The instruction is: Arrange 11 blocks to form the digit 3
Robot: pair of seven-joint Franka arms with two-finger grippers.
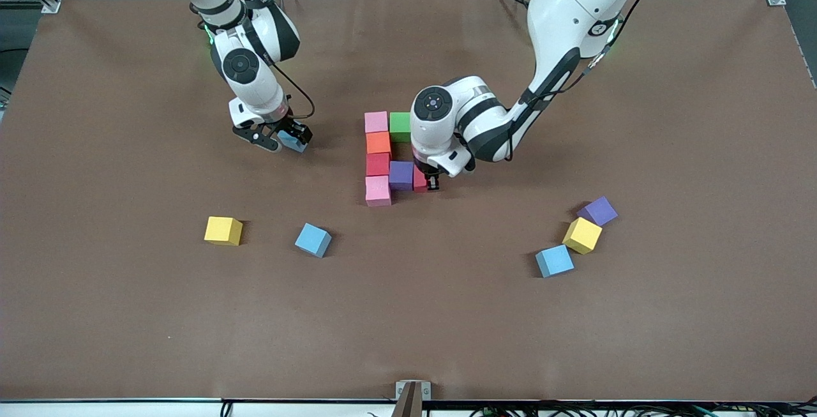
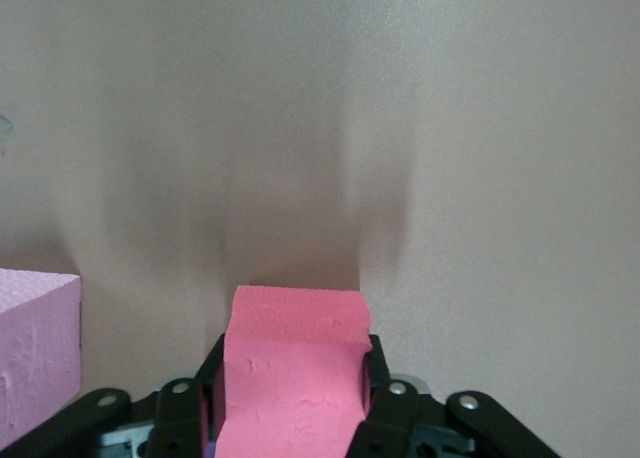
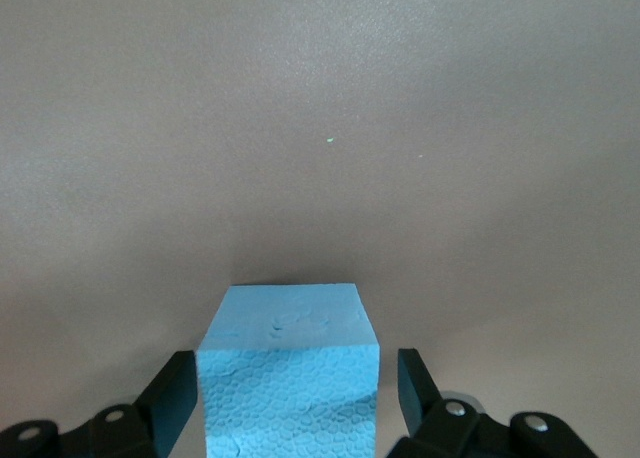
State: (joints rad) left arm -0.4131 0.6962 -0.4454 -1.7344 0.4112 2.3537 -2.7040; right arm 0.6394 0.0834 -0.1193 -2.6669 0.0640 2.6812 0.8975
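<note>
A partial figure of touching blocks stands mid-table: pink (image 1: 376,122), green (image 1: 400,126), orange (image 1: 378,143), red (image 1: 378,164), purple (image 1: 401,175) and pink (image 1: 378,190). My left gripper (image 1: 426,182) is opening around a red block (image 1: 419,179), low right beside the purple one. In the left wrist view (image 2: 290,408) the fingers are on both sides of that red block (image 2: 295,368). My right gripper (image 1: 286,142) is low over the table toward the right arm's end, open around a light blue block (image 1: 295,142). In the right wrist view (image 3: 290,398) a gap shows beside that block (image 3: 290,378).
Loose blocks lie nearer the front camera: yellow (image 1: 223,230) and light blue (image 1: 313,239) toward the right arm's end; purple (image 1: 597,211), yellow (image 1: 582,235) and light blue (image 1: 554,260) toward the left arm's end. A pink block (image 2: 35,363) shows in the left wrist view.
</note>
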